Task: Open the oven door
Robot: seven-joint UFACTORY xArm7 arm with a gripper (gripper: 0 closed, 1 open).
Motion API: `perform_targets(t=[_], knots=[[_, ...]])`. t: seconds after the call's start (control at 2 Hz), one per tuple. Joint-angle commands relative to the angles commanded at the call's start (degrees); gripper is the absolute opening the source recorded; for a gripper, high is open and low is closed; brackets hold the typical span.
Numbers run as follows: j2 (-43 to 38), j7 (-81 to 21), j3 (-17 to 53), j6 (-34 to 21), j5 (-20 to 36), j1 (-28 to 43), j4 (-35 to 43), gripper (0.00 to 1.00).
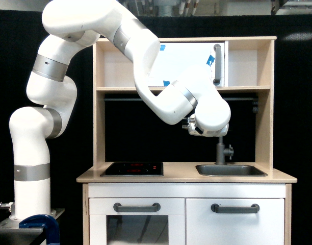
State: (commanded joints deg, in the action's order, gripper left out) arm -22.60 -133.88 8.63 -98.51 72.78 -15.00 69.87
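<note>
Black backdrop framed the toy kitchen; the gripper (192, 126) sat tucked behind the wrist, its opening impossible to tell. Up top, the cupboard door (189, 64) was flush shut, grey handle (217, 64) upright.

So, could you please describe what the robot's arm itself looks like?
The arm is glossy white with rounded, bulbous links joined by silver-grey metallic bands. Its column stands on a grey base beside a blue clamp. The gripper is hidden behind the wrist; only small grey fittings show.
</note>
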Motion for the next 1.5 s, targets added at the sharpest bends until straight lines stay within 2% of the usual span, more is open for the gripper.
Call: perform_targets(t=[0.5,1.0,1.5], knots=[[4.4,8.9,-3.5,1.6,2.2,0.6,3.6,1.00],[11.7,17.7,-7.9,6.9,5.5,4.0,3.6,1.00],[14.6,25.7,-10.8,10.8,7.3,6.6,7.8,1.00]])
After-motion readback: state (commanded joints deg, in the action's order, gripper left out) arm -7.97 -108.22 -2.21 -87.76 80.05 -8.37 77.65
